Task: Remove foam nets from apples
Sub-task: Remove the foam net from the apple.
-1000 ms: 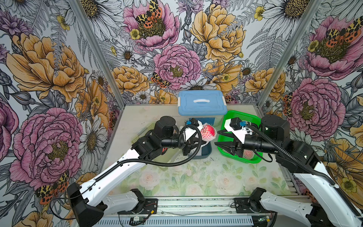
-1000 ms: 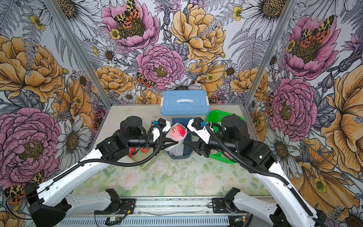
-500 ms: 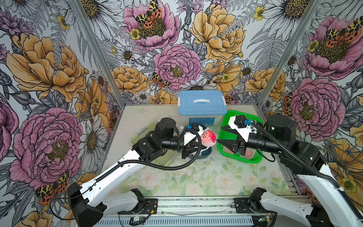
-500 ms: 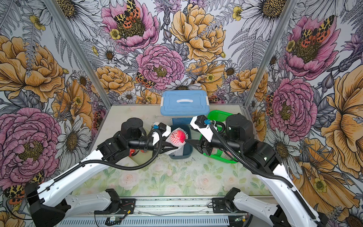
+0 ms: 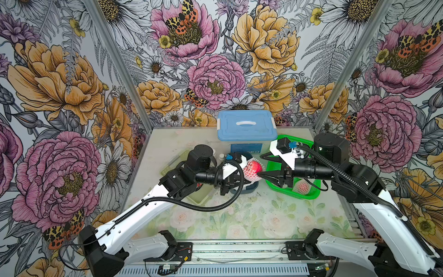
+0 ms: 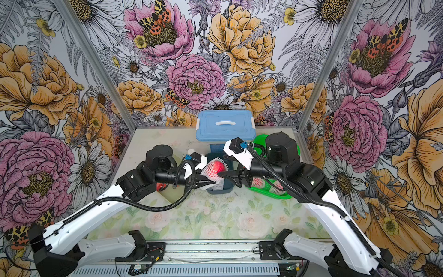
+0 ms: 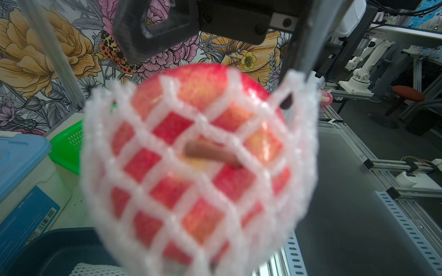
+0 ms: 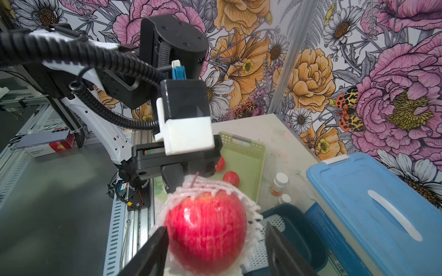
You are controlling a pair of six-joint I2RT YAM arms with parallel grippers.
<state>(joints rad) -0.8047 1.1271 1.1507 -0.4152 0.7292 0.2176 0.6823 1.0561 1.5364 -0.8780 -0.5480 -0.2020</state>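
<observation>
Above floral tabletop (image 5: 239, 215), left gripper (image 6: 207, 183) pinched foam net (image 8: 210, 188) tight at stem end, right gripper (image 5: 262, 166) jaws stood wide around half-bared apple (image 8: 205, 234).

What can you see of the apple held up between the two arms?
The apple is red-pink and glossy, held in the air over the dark blue bin. A white foam net with diamond holes sheathes the half with the brown stem, which points at the left gripper, shut on the net there. The other half is bare, between the open jaws of the right gripper; contact unclear.
</observation>
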